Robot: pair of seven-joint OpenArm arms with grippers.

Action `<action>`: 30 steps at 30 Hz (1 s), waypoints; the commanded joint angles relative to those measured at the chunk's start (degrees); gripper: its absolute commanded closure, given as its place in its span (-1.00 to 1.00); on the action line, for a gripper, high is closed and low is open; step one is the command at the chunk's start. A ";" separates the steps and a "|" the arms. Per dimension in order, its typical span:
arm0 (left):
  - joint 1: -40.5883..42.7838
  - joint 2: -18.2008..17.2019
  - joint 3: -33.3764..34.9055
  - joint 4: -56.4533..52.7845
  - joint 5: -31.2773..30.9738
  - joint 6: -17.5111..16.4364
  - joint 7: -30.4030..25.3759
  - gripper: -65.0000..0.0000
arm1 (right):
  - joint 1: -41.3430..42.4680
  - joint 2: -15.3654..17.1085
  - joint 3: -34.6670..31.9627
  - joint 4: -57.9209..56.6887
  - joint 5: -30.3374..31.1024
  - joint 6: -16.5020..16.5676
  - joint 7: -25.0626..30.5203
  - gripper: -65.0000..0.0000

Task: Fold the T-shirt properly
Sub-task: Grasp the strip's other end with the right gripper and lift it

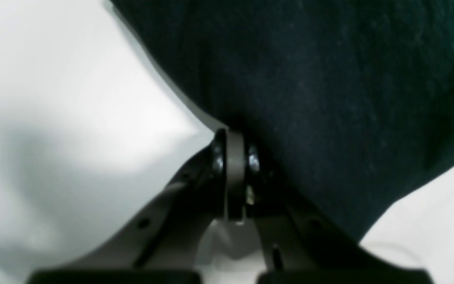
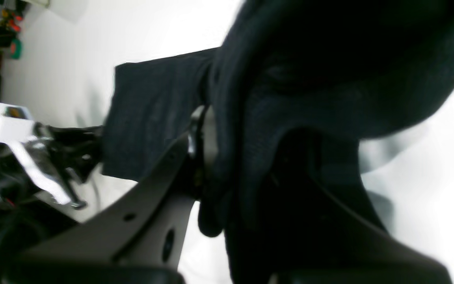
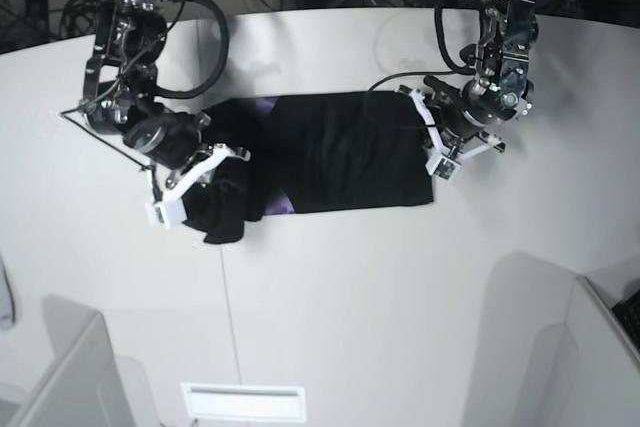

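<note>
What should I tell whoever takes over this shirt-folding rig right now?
Left gripper: fingers shut on the shirt's edge, at the base view's right end.
Right gripper: shut on a bunched end of the shirt, at that view's left end.
Shirt: lies across the table as a long strip, a little purple showing at its lower left edge.
Done: it looks folded lengthwise.
Left: probably bring the bunched end over, flatten it, release both grippers.

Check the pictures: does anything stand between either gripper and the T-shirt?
Nothing visible does. The left gripper is shut on the T-shirt at its edge, and the right gripper is clamped on bunched cloth.
</note>
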 commanded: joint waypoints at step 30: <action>1.95 -4.64 -0.64 0.31 -0.46 -0.29 1.14 1.00 | 1.43 -1.98 -23.94 0.74 1.33 -13.34 15.63 1.00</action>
